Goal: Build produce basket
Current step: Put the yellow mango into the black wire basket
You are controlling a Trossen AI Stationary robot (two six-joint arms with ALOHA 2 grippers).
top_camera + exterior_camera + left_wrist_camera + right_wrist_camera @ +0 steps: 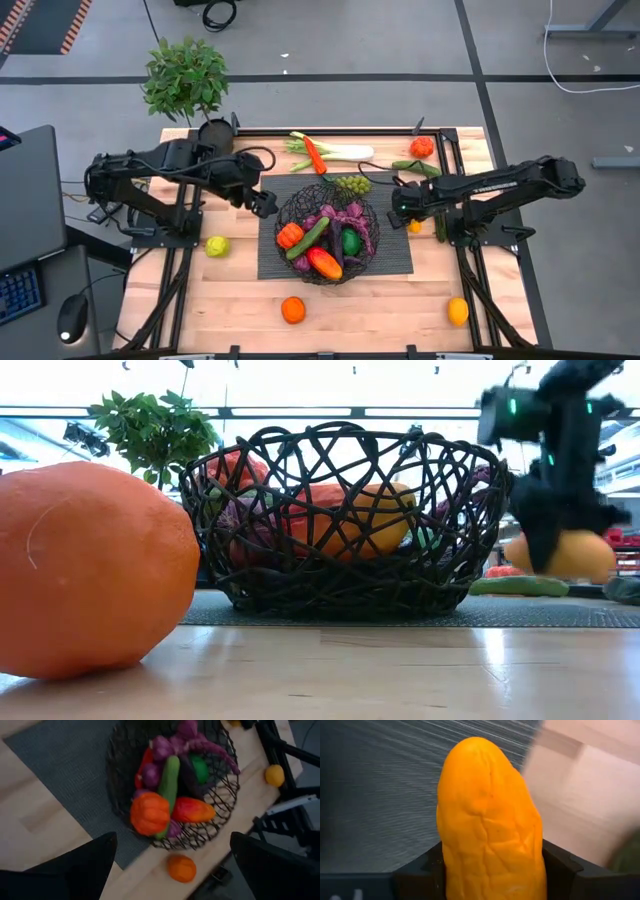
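The black wire basket (pixel 327 230) stands on a grey mat and holds several toy vegetables: an orange pumpkin-like piece, a cucumber, purple eggplants and red-orange peppers. It also shows in the low view (pixel 345 520) and the left wrist view (pixel 175 790). My left gripper (pixel 265 203) hovers at the basket's left side, open and empty (pixel 172 855). My right gripper (pixel 400 207) is at the basket's right side, shut on a wrinkled yellow-orange fruit (pixel 487 820), which also shows in the low view (pixel 572 555). My right gripper pinches the yellow-orange fruit between its two fingers, on its two opposite sides (pixel 446 865). The fingers (pixel 545 545) point down from above. The fruit's long end sticks out past the fingertips. I cannot tell whether it rests on the table.
Loose on the table are an orange (pixel 292 310) at the front, a lemon (pixel 457 311) at the front right and a yellow-green fruit (pixel 217 245) at the left. A leek (pixel 345 152), tomato (pixel 422 147), cucumber (pixel 415 167) and grapes (pixel 352 184) lie behind the basket. A potted plant (pixel 187 80) stands far left.
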